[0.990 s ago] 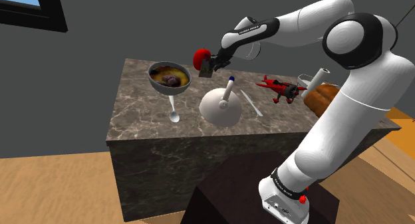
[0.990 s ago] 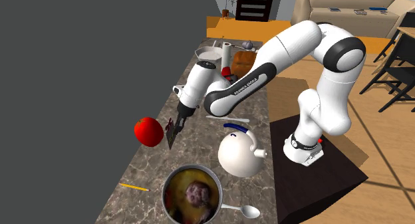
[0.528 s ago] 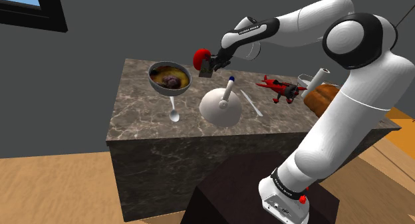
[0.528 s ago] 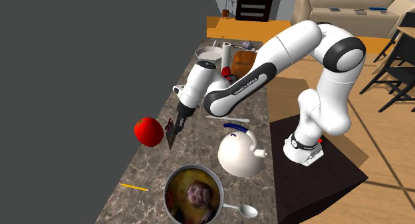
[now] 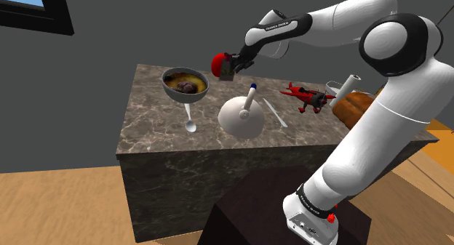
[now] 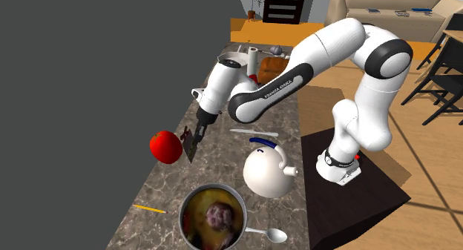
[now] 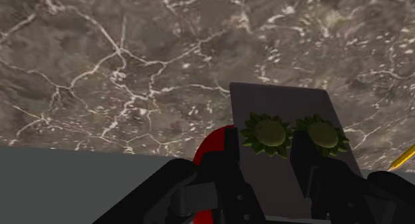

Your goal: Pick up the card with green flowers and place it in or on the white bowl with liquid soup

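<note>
Gripper (image 6: 191,142) higher, with green-flowered card (image 7: 279,103).

Gripper (image 5: 231,66) with card (image 7: 279,113) hangs over counter (image 5: 153,123); apple (image 5: 219,62) just beside it, at wall-side edge. Counter bare between apple and bowl (image 5: 173,94); air over bowl open. Kettle (image 5: 241,118) stands upright toward front edge. Spoon (image 5: 190,125) and pencil (image 6: 150,208) lie flat.
</note>
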